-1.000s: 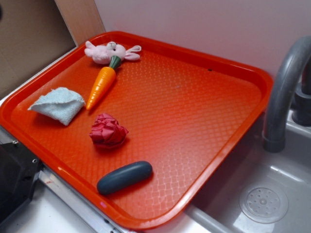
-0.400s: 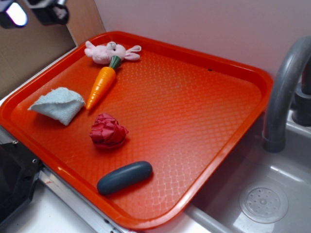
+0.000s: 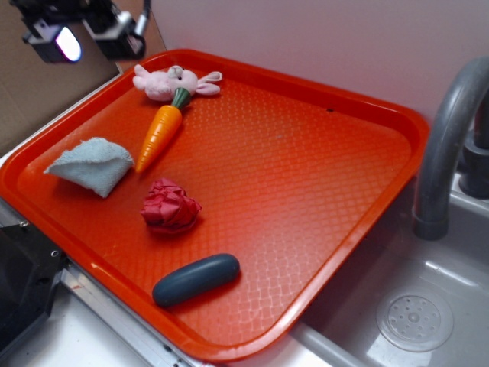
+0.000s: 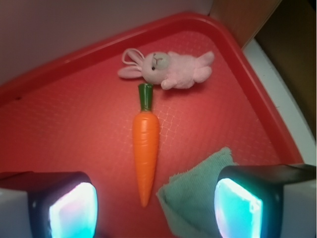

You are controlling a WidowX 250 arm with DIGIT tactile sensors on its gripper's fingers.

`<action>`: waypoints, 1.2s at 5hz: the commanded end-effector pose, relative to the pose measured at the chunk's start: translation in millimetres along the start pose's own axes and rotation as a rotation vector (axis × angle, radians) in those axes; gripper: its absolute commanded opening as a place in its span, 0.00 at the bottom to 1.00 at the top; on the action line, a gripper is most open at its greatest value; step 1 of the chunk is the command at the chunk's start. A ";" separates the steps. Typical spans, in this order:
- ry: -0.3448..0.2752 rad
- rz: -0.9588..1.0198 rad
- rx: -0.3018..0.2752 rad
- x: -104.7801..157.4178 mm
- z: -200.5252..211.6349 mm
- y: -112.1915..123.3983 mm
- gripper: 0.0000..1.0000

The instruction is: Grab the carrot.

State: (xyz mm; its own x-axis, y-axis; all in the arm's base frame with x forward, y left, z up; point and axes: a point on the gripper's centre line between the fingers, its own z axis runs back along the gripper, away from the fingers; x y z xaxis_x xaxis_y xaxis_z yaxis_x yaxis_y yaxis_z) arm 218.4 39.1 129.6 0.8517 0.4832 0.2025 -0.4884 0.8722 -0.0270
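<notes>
- End effector [image 4: 156, 208] hangs above the tray's [image 3: 321, 99] far-left corner, fingers spread wide, nothing between them. In the exterior view only its underside shows, at the top left [image 3: 84, 34].
- Carrot [image 4: 146, 144] lies flat on the tray. In the wrist view it sits in the gap between the two pads, a little toward the left pad [image 4: 72, 210].
- Long axis runs roughly 12 to 6 in the wrist view: green stem at 12, tip at 6, tip nearest the pads. The fingers flank it at 9 and 3, so the closing line looks to cross the axis about square.
- Bunny [image 4: 171, 69] lies just beyond the stem, touching or nearly so; cannot tell which.
- Green cloth [image 4: 195, 196] sits just beside the carrot's tip at about 4 o'clock, running under the right pad [image 4: 237, 210].
- Judgement: descent is mostly straight down, with a slight shift toward 12 to catch the thick body. The right finger risks snagging the cloth.
</notes>
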 end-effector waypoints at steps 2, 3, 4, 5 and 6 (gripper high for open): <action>0.063 0.023 0.054 14.0 -63.9 1.4 1.00; 0.083 0.020 0.103 13.9 -84.6 1.0 1.00; 0.122 -0.031 0.086 14.6 -100.9 -1.2 1.00; 0.120 -0.063 0.075 15.5 -105.3 -6.4 1.00; 0.103 -0.077 0.058 13.6 -107.4 -8.5 0.00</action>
State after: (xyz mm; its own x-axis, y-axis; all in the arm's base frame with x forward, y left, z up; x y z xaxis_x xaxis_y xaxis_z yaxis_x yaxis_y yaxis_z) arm 252.6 46.7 21.6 0.8941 0.4411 0.0775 -0.4455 0.8937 0.0530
